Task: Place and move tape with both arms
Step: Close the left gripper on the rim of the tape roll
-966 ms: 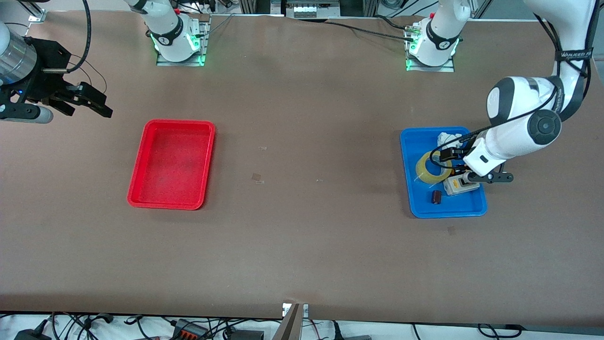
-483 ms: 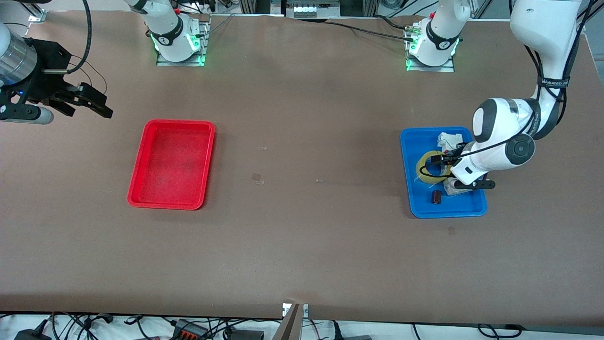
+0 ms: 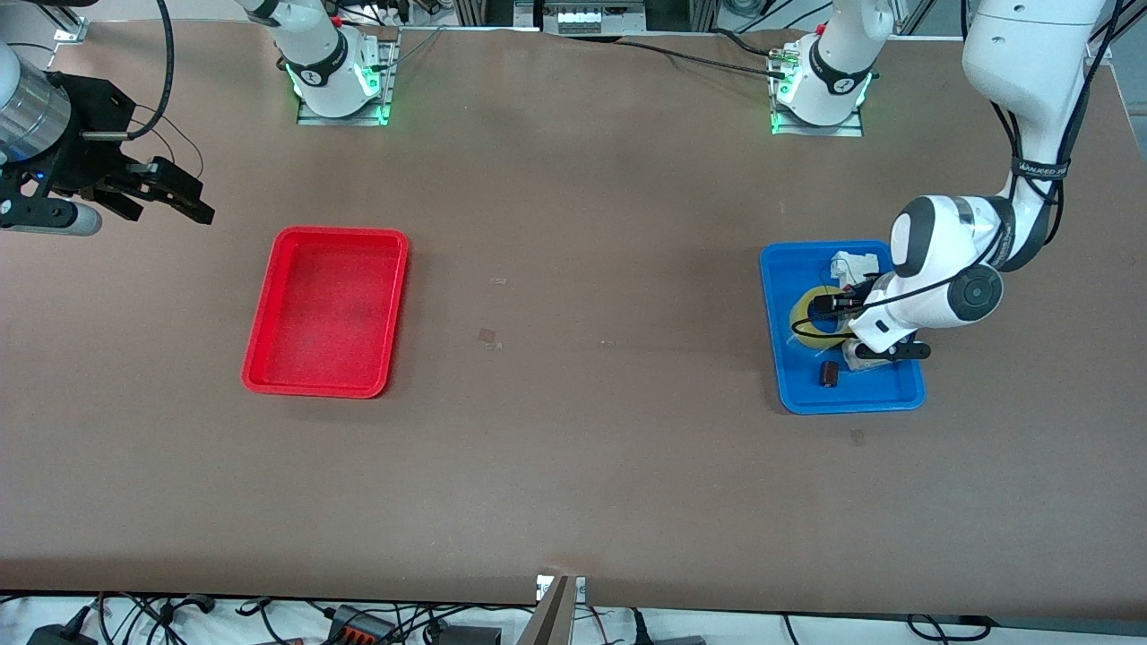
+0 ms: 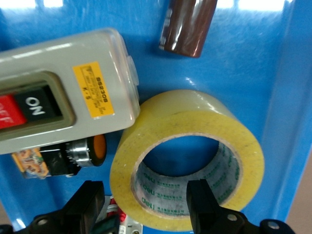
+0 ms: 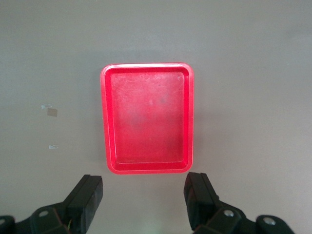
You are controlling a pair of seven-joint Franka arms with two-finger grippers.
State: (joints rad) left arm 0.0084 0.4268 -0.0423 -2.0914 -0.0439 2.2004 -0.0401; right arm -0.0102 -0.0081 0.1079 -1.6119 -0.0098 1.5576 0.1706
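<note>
The tape (image 4: 195, 126), a yellowish ring, lies flat in the blue tray (image 4: 292, 97) and also shows in the front view (image 3: 804, 327). My left gripper (image 4: 146, 197) is open and low over it. Both of its fingers (image 4: 202, 200) are still above the tape, and neither is in the hole yet. In the front view the left gripper (image 3: 840, 318) is mostly hidden under its wrist. My right gripper (image 3: 170, 193) is open and empty, held high at the right arm's end of the table, and waits; the right wrist view shows it (image 5: 144, 195) too.
In the blue tray (image 3: 851, 400), a grey switch box (image 4: 63, 92) touches the tape. A brown cylinder (image 4: 187, 27) lies beside them, nearest the front camera (image 3: 829, 374). A white item (image 3: 851, 264) lies at the tray's back. An empty red tray (image 3: 260, 358) sits toward the right arm's end (image 5: 147, 66).
The left arm has come down and shifted toward the right arm's end, bringing its gripper over the tape. The right arm has not moved.
</note>
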